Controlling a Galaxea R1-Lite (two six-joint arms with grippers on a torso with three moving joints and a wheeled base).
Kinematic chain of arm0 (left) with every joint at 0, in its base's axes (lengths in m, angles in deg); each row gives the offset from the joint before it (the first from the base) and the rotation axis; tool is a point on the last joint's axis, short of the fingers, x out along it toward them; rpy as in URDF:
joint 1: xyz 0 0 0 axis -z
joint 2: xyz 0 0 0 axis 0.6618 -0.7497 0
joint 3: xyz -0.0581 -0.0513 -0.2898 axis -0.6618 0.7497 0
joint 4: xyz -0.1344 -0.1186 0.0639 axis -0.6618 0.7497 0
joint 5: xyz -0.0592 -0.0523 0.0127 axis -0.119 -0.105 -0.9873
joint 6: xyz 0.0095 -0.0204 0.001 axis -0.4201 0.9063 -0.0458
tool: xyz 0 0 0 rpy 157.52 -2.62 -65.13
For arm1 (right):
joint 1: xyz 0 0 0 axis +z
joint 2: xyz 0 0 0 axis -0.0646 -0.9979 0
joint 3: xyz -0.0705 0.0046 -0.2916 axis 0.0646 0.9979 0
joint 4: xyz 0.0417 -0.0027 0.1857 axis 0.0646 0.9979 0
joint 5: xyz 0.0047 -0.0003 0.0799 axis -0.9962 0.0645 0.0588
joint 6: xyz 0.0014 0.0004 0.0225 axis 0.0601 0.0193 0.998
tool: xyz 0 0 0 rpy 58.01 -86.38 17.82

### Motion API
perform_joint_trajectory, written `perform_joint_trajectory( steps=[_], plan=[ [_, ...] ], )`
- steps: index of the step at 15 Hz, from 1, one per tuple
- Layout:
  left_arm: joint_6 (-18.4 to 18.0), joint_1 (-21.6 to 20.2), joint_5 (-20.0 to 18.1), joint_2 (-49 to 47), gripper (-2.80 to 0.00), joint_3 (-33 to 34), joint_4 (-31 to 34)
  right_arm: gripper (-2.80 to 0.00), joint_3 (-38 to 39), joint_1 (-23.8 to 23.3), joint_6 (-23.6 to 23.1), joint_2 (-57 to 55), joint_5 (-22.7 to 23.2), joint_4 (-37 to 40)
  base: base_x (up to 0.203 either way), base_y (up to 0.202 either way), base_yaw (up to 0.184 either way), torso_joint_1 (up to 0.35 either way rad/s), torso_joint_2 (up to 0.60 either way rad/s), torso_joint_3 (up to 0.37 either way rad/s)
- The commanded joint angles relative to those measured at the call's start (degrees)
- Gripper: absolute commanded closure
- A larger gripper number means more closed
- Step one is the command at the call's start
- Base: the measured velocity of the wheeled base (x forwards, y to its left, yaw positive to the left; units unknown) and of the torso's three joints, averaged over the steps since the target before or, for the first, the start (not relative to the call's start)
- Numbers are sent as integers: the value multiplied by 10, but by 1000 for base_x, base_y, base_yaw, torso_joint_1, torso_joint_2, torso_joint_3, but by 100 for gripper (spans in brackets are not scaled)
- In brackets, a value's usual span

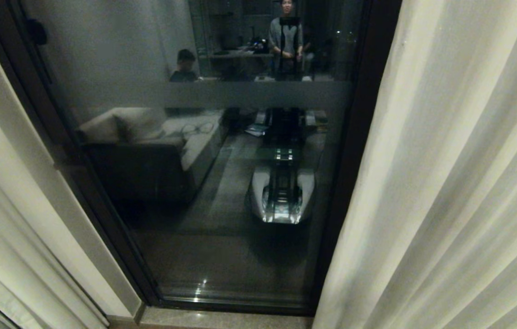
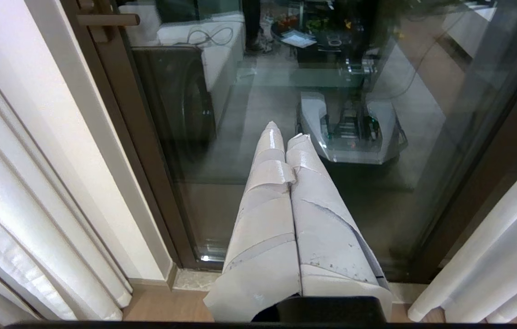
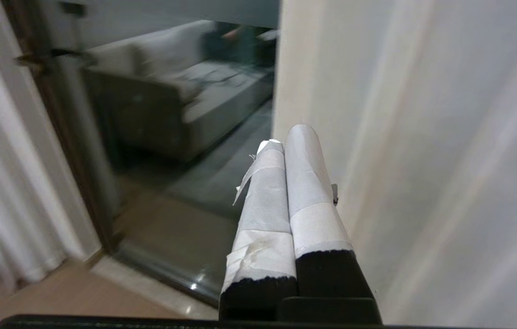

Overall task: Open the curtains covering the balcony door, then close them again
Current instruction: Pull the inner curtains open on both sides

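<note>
Two cream, softly pleated curtains [image 1: 445, 183] with a fine woven texture hang parted to either side of the balcony door [image 1: 222, 219], a tall sheet of dark, glossy glass in a brown-black frame, crossed by a frosted horizontal band. The glass mirrors a pale sofa [image 1: 149, 141], the robot's own rounded grey base [image 1: 281, 196] and two people behind it. The left gripper [image 2: 283, 130] points at the pane and the right gripper [image 3: 288, 139] sits just beside the right-hand curtain; each has its tape-wrapped fingers [image 3: 263, 201] clenched together on nothing.
</note>
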Motion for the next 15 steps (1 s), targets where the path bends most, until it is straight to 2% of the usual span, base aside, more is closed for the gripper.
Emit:
perform_joint_trajectory(
  steps=[1,5,8,11,15],
  plan=[
    [0,-1,0,0,0,0,0,0,-28,1,1,-99,26,-29,0,0,0,0,0,0],
    [0,0,0,0,0,0,0,0,-23,7,-1,-206,98,-138,0,0,0,0,0,0],
    [0,-1,0,0,0,0,0,0,-2,15,-3,-284,126,-221,0,0,0,0,0,0],
    [0,0,0,0,0,0,0,0,-8,16,-4,-377,140,-284,0,0,0,0,0,0],
    [0,-1,0,0,0,0,0,0,-82,16,-4,-480,138,-344,0,0,0,0,0,0]
  ],
)
